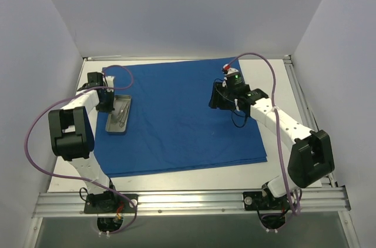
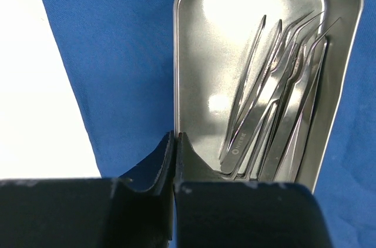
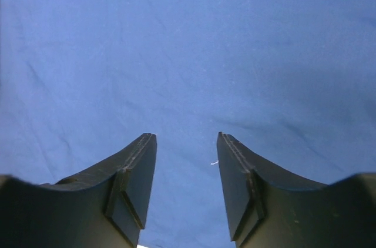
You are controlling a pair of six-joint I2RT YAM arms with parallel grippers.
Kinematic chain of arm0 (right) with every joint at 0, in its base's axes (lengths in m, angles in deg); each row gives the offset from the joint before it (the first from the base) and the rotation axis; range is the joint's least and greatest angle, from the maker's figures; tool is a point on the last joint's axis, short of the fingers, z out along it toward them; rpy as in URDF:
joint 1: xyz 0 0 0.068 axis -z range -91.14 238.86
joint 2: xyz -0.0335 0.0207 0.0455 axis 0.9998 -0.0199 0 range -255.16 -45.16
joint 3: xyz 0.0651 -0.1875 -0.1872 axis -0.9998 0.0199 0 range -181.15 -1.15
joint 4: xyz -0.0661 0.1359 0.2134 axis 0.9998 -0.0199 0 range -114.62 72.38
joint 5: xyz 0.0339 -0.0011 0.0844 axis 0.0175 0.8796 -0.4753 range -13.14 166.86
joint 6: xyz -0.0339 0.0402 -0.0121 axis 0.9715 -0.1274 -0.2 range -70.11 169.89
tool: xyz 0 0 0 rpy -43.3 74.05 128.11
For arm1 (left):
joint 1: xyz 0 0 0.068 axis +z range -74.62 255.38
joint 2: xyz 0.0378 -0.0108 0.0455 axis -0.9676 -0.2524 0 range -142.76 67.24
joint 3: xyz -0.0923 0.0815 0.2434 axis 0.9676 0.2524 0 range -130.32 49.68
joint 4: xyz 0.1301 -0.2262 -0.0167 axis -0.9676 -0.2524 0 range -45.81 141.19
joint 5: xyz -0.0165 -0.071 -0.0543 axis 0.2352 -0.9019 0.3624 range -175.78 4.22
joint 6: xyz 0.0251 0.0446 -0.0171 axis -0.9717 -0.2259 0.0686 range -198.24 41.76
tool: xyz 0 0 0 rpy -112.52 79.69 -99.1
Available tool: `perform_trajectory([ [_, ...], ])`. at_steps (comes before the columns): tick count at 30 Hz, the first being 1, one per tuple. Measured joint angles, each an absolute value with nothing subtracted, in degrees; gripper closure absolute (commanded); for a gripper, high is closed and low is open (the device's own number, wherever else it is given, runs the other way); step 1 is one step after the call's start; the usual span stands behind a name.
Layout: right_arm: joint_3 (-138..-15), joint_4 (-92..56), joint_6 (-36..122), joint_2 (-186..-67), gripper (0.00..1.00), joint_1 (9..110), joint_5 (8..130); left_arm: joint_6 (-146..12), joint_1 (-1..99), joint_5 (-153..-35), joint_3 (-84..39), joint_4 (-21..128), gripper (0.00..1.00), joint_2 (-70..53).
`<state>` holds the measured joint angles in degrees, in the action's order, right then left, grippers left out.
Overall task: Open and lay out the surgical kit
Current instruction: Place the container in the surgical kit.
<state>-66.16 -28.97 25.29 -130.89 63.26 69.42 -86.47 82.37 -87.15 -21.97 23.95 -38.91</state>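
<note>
The royal-blue cloth (image 1: 182, 119) lies spread flat as a large sheet on the table. A small metal tray (image 1: 118, 114) sits on its left edge and holds several thin metal instruments (image 2: 276, 101). My left gripper (image 2: 175, 136) is shut on the tray's left rim (image 2: 176, 54), one finger outside the wall and one inside; in the top view it (image 1: 111, 107) is at the tray's left side. My right gripper (image 3: 186, 137) is open and empty, well above bare cloth (image 3: 188, 42) at the sheet's right part, seen from above as well (image 1: 218, 100).
White table (image 1: 282, 83) shows to the right of the sheet and at its left (image 2: 35, 83). Aluminium rails (image 1: 188, 201) run along the near edge and the right side. Grey walls enclose the table on three sides.
</note>
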Motion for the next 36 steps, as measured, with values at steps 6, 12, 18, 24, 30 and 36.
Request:
perform_trajectory([
  [6,-66.9,-28.8,23.4,-135.6,1.00,63.5,70.5,-81.0,82.4,-84.6,-23.3,22.4,0.98,-39.0],
  [12,-69.3,-28.3,21.6,-143.8,1.00,65.5,70.6,-73.5,82.4,-82.1,-24.9,20.4,0.98,-38.9],
  [18,-73.2,-28.1,21.4,-151.1,1.00,69.2,71.1,-70.7,82.4,-82.6,-26.4,19.6,0.98,-39.4],
  [24,-74.9,-26.7,21.5,-155.6,1.00,72.7,72.5,-70.5,82.4,-83.4,-29.6,19.6,0.98,-43.3],
  [30,-74.3,-25.2,20.9,-157.9,1.00,74.4,73.4,-71.9,82.4,-83.1,-31.4,18.6,0.98,-45.7],
  [36,-70.8,-21.0,18.7,-156.6,1.00,74.7,72.9,-73.1,82.4,-82.4,-33.8,17.9,0.98,-47.7],
])
